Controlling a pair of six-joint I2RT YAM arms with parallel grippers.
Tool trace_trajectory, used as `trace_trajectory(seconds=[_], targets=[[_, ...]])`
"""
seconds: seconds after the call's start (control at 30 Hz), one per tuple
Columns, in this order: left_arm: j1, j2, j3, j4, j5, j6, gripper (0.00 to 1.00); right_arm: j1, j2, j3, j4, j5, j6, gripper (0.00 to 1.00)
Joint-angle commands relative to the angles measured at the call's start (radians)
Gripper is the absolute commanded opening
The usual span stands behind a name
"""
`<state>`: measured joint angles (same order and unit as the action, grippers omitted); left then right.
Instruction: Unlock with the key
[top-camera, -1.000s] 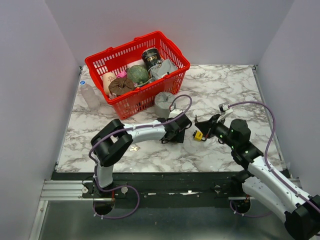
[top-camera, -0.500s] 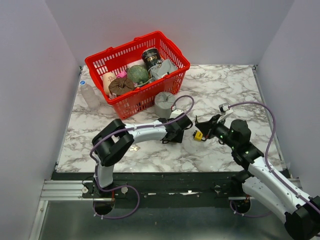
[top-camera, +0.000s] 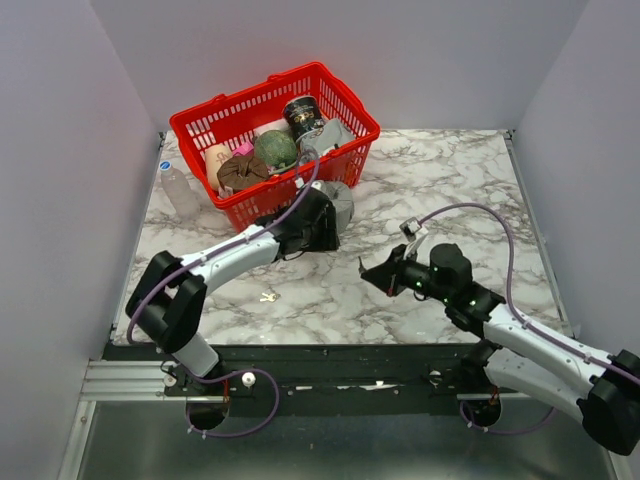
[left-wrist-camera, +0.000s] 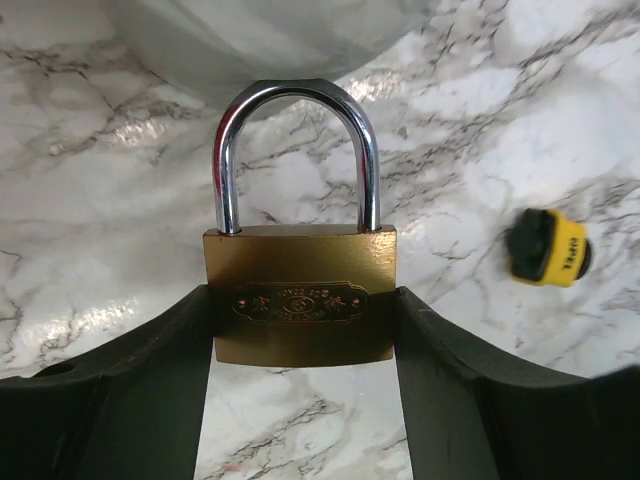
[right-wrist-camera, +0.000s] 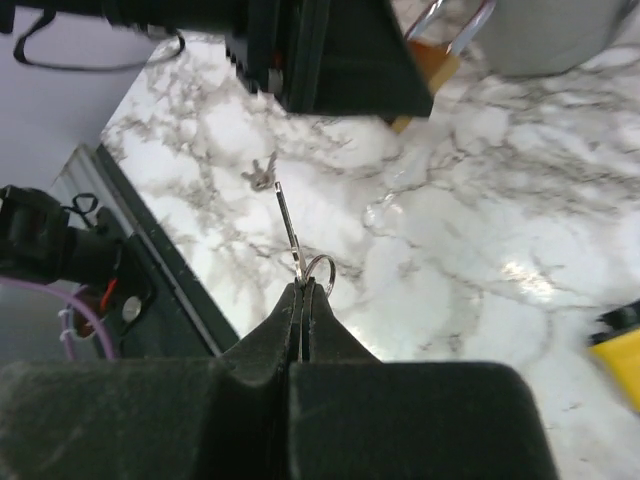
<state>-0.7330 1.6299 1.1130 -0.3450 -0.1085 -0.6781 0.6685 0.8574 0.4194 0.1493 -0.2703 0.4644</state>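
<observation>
My left gripper (left-wrist-camera: 300, 325) is shut on a brass padlock (left-wrist-camera: 298, 300) by its two sides, with the steel shackle (left-wrist-camera: 296, 150) closed and pointing away from the wrist. In the top view the left gripper (top-camera: 318, 228) is just in front of the red basket. My right gripper (right-wrist-camera: 303, 290) is shut on a thin silver key (right-wrist-camera: 288, 225) with a small ring (right-wrist-camera: 321, 270). The blade points toward the padlock (right-wrist-camera: 435, 60), still a gap away. In the top view the right gripper (top-camera: 368, 270) is right of and nearer than the left one.
A red basket (top-camera: 345, 100) of goods stands at the back. A grey cylinder (top-camera: 340, 203) is beside the left gripper. A yellow and black object (left-wrist-camera: 548, 247) lies on the marble, a spare key (top-camera: 268, 296) lies near the front, and a clear bottle (top-camera: 178, 188) stands at the far left.
My left arm has moved back and left toward the basket with the padlock. My right arm has swung left and nearer, and now covers the yellow object in the top view.
</observation>
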Motion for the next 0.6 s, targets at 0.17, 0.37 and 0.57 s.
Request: trace_trajectory(seconds=[0.17, 0.37, 0.57], targets=[[0.070, -0.166, -0.125, 0.232, 0.093, -0.071, 0.00, 0.082, 0.284, 0.093, 0.118, 0.056, 0.118, 0.01], [0.069, -0.212, -0.163, 0.251, 0.104, -0.083, 0.00, 0.098, 0.379, 0.136, 0.128, 0.054, 0.137, 0.01], [0.069, -0.220, -0.174, 0.264, 0.131, -0.103, 0.00, 0.097, 0.434, 0.183, 0.099, 0.046, 0.148, 0.01]])
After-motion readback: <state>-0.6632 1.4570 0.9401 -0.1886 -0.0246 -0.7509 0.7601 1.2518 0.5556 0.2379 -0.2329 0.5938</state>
